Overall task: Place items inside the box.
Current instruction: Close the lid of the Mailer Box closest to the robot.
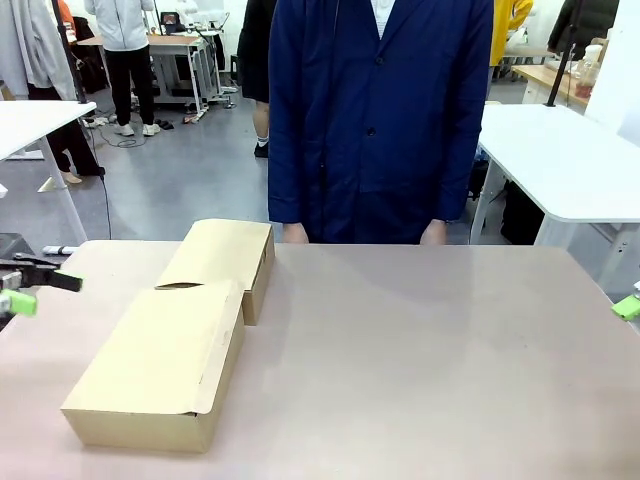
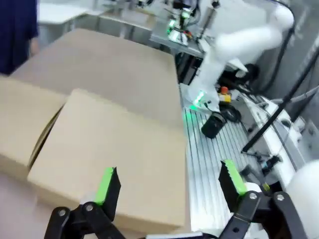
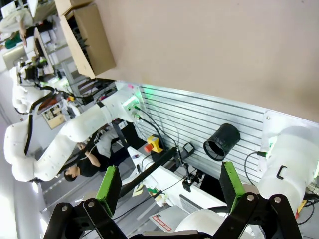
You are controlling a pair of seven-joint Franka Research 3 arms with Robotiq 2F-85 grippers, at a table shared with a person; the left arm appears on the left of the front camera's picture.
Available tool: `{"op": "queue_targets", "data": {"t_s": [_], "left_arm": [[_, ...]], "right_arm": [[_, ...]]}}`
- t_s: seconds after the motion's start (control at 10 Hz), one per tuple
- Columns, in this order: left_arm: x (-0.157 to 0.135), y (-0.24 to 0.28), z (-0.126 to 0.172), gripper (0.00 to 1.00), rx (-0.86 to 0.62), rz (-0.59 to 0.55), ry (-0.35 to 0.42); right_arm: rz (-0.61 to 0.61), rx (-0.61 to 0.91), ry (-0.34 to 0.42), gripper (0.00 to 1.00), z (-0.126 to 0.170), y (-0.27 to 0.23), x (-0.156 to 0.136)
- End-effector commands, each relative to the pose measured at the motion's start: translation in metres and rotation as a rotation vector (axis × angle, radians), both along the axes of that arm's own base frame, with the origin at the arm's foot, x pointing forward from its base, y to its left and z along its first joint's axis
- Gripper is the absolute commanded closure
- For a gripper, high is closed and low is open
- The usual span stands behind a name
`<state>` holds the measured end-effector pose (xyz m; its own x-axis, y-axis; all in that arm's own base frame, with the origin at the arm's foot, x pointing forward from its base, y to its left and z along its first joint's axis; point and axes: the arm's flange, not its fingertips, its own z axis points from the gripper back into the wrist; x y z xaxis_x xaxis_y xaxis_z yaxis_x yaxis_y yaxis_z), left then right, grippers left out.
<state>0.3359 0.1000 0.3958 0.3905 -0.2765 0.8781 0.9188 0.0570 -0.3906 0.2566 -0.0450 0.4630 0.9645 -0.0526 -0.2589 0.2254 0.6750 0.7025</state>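
Pale pinkish table (image 1: 420,350) runs wide in the front view, bare from its middle to the right edge, with a person in a dark blue coat (image 1: 380,110) standing at the far side, both hands resting on the far rim. On the left half lie two cardboard boxes (image 1: 165,360), one behind the other, their flaps folded down shut; what is inside cannot be seen. At the left edge the left gripper (image 1: 20,290) hangs well above table height beside the boxes, one green pad showing. At the right edge a green pad of the right gripper (image 1: 628,306) peeks in, well apart from the boxes.

Left wrist view: the left gripper (image 2: 169,186) stands with jaws wide apart, nothing between them, off to the side of the boxes; past the table edge lies a ribbed metal base.

Right wrist view: the right gripper (image 3: 169,186) has jaws spread wide and empty, off the table's near edge; the boxes sit far off at the corner.
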Motion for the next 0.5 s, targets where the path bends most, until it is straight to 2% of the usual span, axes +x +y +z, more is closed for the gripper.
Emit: {"op": "queue_targets", "data": {"t_s": [0.0,0.1,0.2,0.3,0.4], "left_arm": [[0.024,0.020,0.002,0.00,-0.063,0.306,0.442],[0.034,0.041,0.001,0.00,-0.059,0.400,0.601],[0.045,0.064,0.001,0.00,-0.096,0.500,0.700],[0.059,0.094,-0.005,0.00,-0.137,0.647,0.753],[0.073,0.121,-0.018,0.00,-0.132,0.733,0.834]], "right_arm": [[0.006,0.023,-0.013,0.00,0.000,0.002,0.000],[0.006,0.023,-0.013,0.00,0.000,0.002,0.000],[0.006,0.023,-0.013,0.00,0.000,0.002,0.000],[0.006,0.023,-0.013,0.00,0.000,0.002,0.000],[0.006,0.023,-0.013,0.00,0.000,0.002,0.000]]}}
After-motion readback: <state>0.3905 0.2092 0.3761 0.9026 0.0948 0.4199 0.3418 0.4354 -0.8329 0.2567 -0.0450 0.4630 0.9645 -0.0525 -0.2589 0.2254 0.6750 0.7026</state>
